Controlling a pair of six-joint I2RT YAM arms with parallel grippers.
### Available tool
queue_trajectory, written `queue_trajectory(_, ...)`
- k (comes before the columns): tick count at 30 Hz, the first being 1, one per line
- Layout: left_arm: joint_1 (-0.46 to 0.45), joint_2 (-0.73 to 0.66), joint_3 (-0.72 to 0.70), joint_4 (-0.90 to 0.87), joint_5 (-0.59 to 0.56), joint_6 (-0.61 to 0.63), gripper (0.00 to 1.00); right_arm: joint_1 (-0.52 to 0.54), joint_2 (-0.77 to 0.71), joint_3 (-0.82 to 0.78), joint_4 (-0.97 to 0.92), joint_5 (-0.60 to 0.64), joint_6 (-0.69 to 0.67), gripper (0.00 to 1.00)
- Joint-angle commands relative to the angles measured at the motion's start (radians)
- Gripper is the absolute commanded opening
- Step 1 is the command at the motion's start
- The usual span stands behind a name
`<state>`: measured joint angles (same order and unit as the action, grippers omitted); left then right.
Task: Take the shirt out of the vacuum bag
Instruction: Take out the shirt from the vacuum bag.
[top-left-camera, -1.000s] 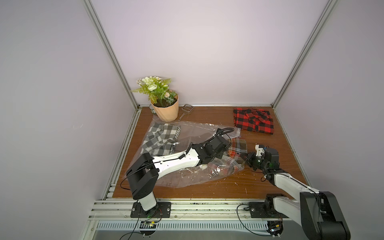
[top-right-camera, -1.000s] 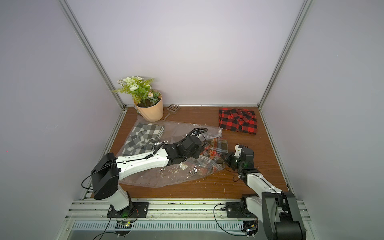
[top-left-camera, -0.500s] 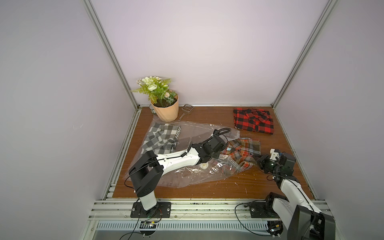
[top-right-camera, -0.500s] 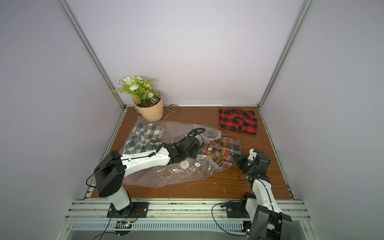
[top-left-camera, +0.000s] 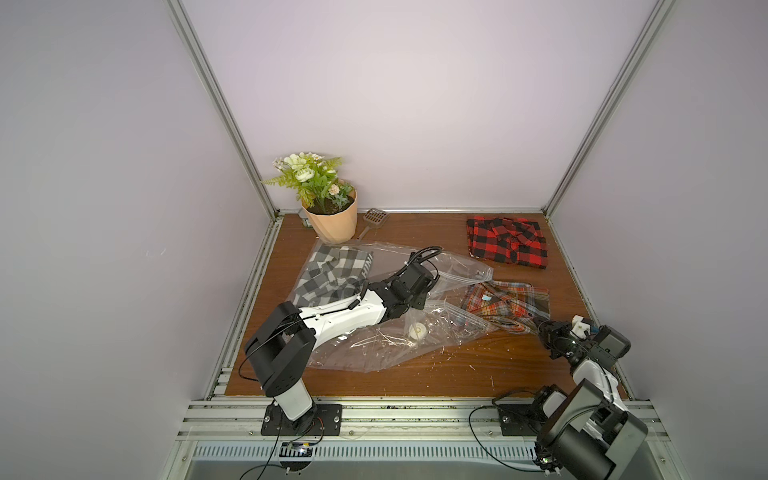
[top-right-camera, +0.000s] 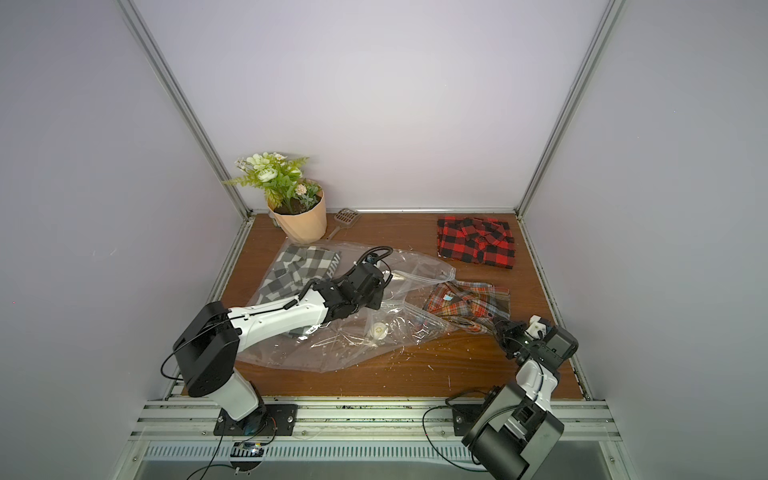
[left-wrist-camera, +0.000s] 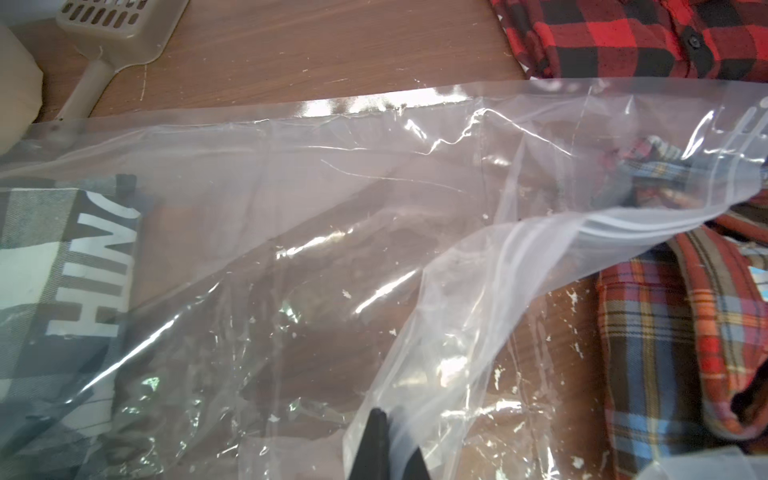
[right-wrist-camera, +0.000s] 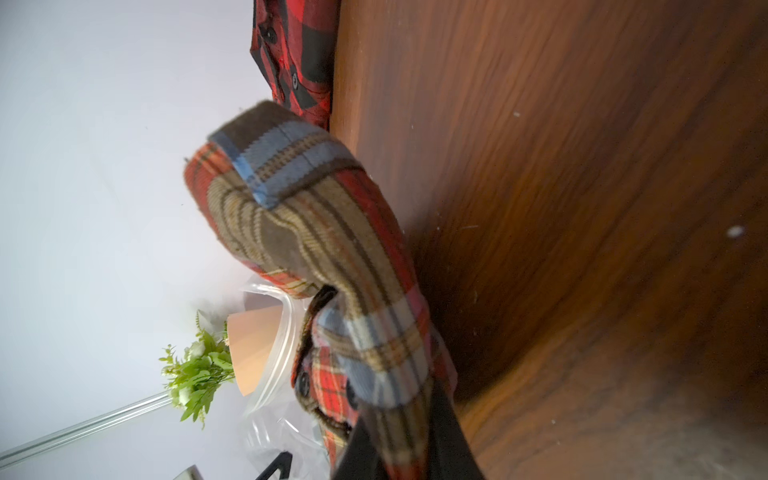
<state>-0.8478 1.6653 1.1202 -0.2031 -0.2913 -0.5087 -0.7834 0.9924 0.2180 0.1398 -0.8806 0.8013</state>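
The clear vacuum bag (top-left-camera: 374, 345) (top-right-camera: 332, 345) lies crumpled mid-table, its white valve (top-left-camera: 417, 331) facing up. My left gripper (top-left-camera: 420, 302) (left-wrist-camera: 397, 430) is shut on a fold of the bag's film near the open mouth. An orange-and-blue plaid shirt (top-left-camera: 507, 305) (top-right-camera: 469, 305) lies just right of the mouth, almost wholly outside the plastic. My right gripper (top-left-camera: 540, 328) (right-wrist-camera: 401, 444) is shut on the shirt's near corner, and the cloth (right-wrist-camera: 316, 232) bunches up beyond the jaws. A grey checked garment (top-left-camera: 332, 274) (left-wrist-camera: 50, 249) shows through the film at the bag's left end.
A folded red-and-black plaid shirt (top-left-camera: 507, 245) (top-right-camera: 476, 243) lies at the back right. A potted plant (top-left-camera: 332, 216) and a beige scoop (top-left-camera: 374, 218) stand at the back left. Walls close in the left, right and back sides of the table.
My right gripper has pulled the plaid shirt rightward and toward the front, out through the bag's mouth. The left arm has drawn back slightly while keeping hold of the film.
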Motion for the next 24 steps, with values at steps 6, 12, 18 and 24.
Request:
queue_trajectory(6,0.046,0.08,0.052,-0.001,-0.026,0.019,0.0,-0.018,-0.089,-0.02,0.114,-0.07,0.101,0.0)
queue_trajectory(12,0.086,0.13,0.071,0.022,-0.006,0.039,0.0,-0.024,-0.195,0.069,-0.044,-0.036,0.116,0.0)
queue_trajectory(18,0.125,0.198,0.131,0.014,0.047,0.057,0.0,-0.042,-0.201,0.017,0.152,-0.078,0.301,0.0)
queue_trajectory(24,0.121,0.277,0.191,0.05,0.177,0.058,0.0,0.021,-0.165,0.048,0.478,-0.146,0.555,0.0)
